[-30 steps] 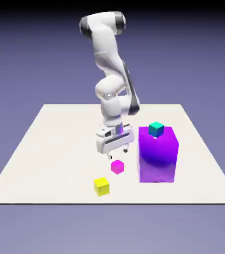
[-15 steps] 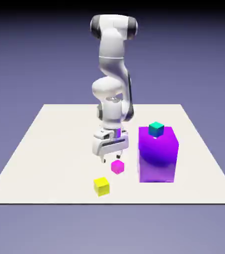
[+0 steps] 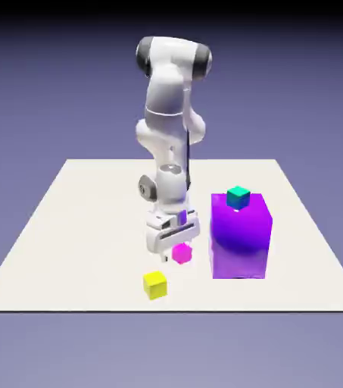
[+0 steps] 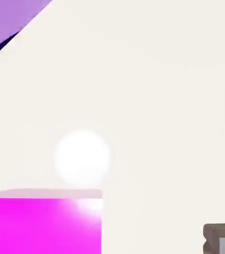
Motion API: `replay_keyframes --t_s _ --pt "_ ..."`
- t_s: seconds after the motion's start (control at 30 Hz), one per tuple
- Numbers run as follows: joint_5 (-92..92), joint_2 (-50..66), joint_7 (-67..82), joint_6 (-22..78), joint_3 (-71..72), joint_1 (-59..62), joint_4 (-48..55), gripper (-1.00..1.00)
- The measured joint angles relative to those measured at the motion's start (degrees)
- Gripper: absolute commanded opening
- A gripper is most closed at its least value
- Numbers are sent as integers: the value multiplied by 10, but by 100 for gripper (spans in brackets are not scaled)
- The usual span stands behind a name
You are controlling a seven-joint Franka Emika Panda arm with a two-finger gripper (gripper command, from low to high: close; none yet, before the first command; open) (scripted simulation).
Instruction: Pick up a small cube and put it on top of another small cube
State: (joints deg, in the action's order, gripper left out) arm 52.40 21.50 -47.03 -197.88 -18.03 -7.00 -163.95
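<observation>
**Open gripper low over the pink cube, purple block close by**

The white arm bends down over the middle of the table, and its gripper hangs just above the pink cube, jaws spread wide and holding nothing. In the exterior view one fingertip shows beside the cube's left side and the other is hidden behind the cube, so I cannot tell whether they touch it. The hand view shows the pink cube large at the bottom left, one grey fingertip at the bottom right, and bare table between them.

The big purple block stands just beside the pink cube on the exterior view's right, with only a narrow gap between them; it is the nearest thing in the way on that side. The teal cube sits on the block's top, near its middle. A yellow cube lies near the pink one, towards the table's front edge, apart from it.

To the exterior view's left the table is open right out to its edge.
</observation>
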Motion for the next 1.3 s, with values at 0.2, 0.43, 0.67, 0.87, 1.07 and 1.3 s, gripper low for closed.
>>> replay_keyframes --t_s 0.2,0.43,0.67,0.87,1.07,1.3 --pt "-56 -29 46 19 -50 -61 -11 -100" --pt "-189 -98 157 64 -170 -206 -36 -100" --pt "-323 -167 269 109 -290 -351 -61 -100" --pt "-438 -226 364 147 -392 -474 -83 -100" --pt "-553 -285 460 186 -495 -600 -104 -100" --pt "-547 -313 500 306 -443 -552 -31 -100"
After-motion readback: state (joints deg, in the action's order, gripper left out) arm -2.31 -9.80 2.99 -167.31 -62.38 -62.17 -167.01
